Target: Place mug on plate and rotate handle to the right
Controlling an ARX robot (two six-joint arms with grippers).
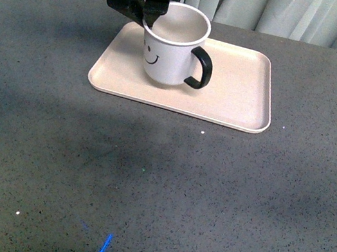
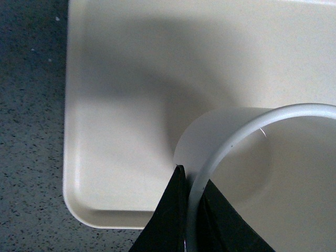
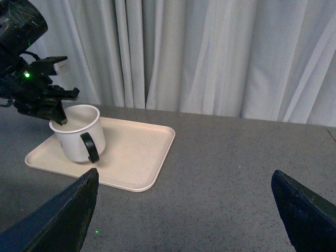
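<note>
Left hand (image 1: 149, 18) clamps the mug (image 1: 173, 45) by its rim on the plate (image 1: 239, 93), handle (image 1: 201, 68) right; right hand (image 3: 184, 210) gapes empty

- Mug (image 1: 168, 54) — white inside and out, with a black smiley face print on the side.
- Handle (image 1: 201, 68) — glossy black.
- Plate (image 1: 239, 96) — plain pale beige-pink.
- Table (image 1: 158, 183) — dark grey with fine light speckles. A blue streak (image 1: 102, 251) lies at the near edge.
- Curtain (image 3: 210, 52) — plain pale white-grey.
- Left gripper (image 1: 149, 18) — black. A green indicator light (image 3: 26, 75) shows on its arm.
</note>
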